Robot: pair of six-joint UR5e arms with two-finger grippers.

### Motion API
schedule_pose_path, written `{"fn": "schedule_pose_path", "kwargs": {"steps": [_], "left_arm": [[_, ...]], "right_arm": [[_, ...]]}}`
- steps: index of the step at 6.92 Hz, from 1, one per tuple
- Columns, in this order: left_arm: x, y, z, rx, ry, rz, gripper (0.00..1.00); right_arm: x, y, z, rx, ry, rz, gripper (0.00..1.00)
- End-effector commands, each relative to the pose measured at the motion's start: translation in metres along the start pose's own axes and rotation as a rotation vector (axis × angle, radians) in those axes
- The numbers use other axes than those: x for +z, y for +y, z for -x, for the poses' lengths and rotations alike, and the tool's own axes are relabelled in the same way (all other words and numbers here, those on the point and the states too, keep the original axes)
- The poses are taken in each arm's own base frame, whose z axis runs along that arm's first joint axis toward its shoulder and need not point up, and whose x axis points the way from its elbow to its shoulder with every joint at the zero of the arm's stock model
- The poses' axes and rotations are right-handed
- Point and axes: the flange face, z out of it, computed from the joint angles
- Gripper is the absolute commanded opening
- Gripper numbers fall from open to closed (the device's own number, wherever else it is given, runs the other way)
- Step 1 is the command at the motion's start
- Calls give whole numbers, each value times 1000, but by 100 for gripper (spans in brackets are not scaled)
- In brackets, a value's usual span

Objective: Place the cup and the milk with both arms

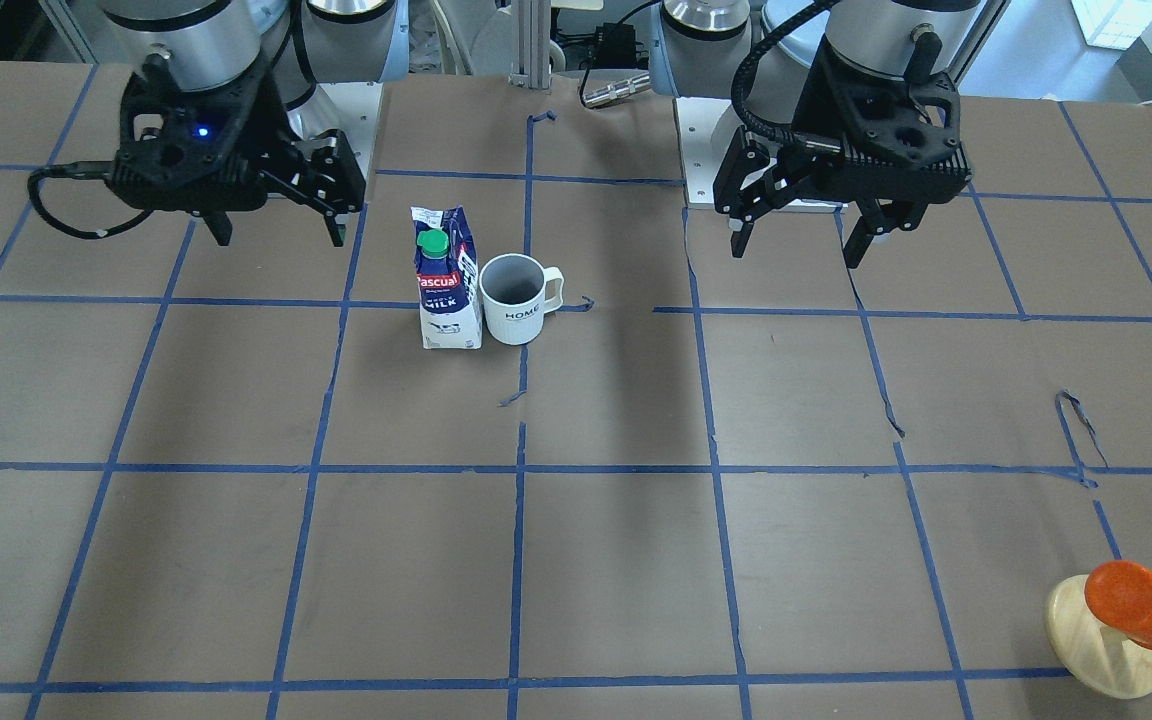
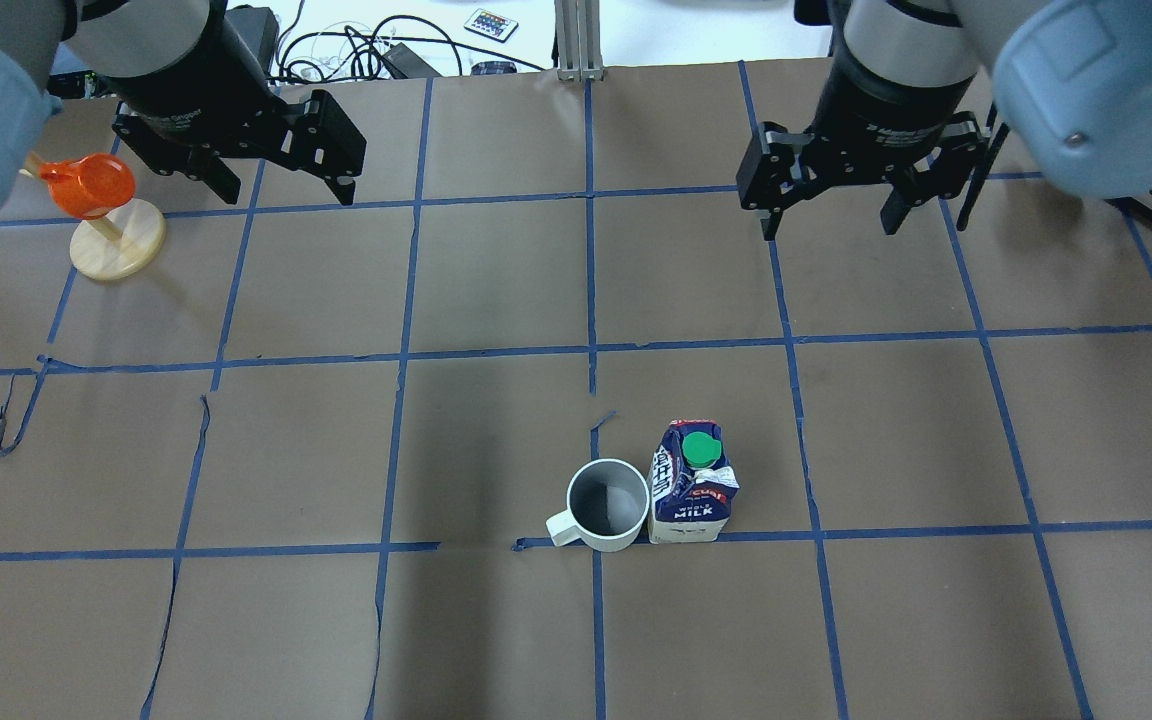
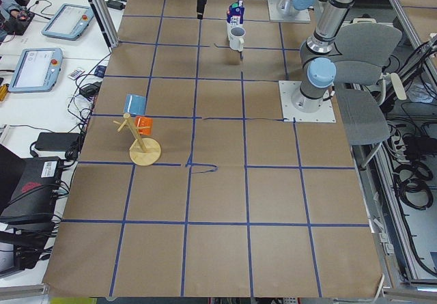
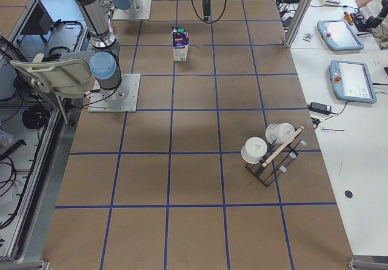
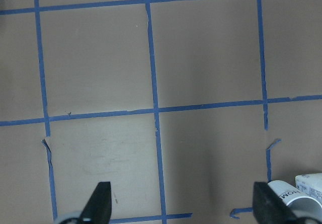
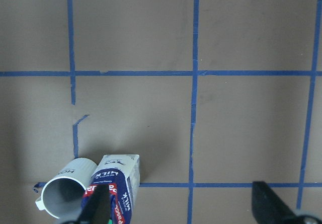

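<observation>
Front, overhead views opposed; both show cup (image 1: 514, 305).

We see the white mug (image 1: 514, 312) upright, grey inside, "HOME" on its wall, its handle pointing away from the milk carton (image 1: 447, 288). The dark-blue and white carton, green-capped, stands upright against the mug's side, on the robot's right of it.
</observation>
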Motion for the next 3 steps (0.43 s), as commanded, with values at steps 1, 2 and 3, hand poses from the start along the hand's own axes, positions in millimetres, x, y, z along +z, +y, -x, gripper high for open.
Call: {"fn": "schedule_pose_path", "kwargs": {"steps": [1,2,3], "left_arm": [[1,-1,0,0,0,1,100],[0,0,0,0,-1,0,100],[0,0,0,0,0,0,100]], "right_arm": [[-4,-3,-21,-16,-1,6,100],[-2,-4,-24,-10,0,10,100],[-2,-3,-23,-10,-6,12,100]]}}
